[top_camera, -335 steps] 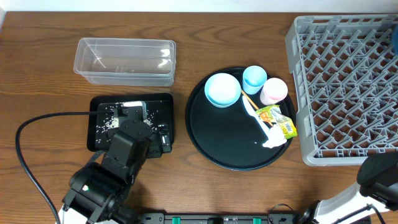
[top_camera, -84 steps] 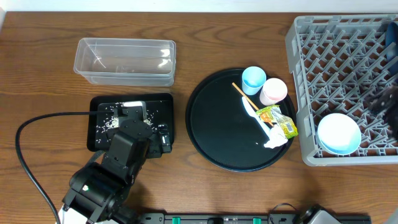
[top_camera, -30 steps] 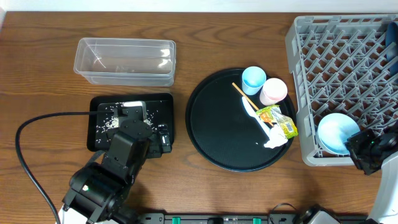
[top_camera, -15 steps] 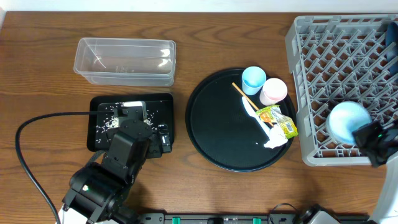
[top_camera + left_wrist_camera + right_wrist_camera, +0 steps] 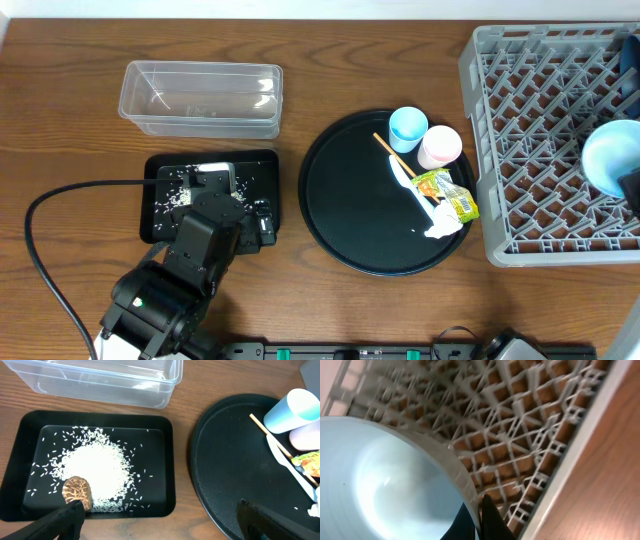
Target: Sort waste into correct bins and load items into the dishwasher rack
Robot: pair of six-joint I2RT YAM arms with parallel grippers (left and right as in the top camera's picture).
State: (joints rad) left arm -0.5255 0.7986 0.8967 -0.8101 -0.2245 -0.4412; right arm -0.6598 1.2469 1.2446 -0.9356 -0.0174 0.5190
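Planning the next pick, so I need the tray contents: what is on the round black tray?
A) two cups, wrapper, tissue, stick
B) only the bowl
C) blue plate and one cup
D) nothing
A: the light-blue cup and pink cup stand on the round black tray beside the stick, wrapper and tissue.

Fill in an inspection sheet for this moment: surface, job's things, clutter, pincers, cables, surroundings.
Surface: wooden table.
Job's things: bowl held over the right side of the grey rack; light-blue cup, pink cup, wrapper and tissue on the round black tray; rice and brown lump in the black rectangular tray; clear tub behind it.
Clutter: wooden stick on the round tray.
Pincers: left pincer open above the rectangular tray; right pincer shut on the bowl's rim.
Cables: black cable looping across the table's left side.
Surroundings: nothing seen.
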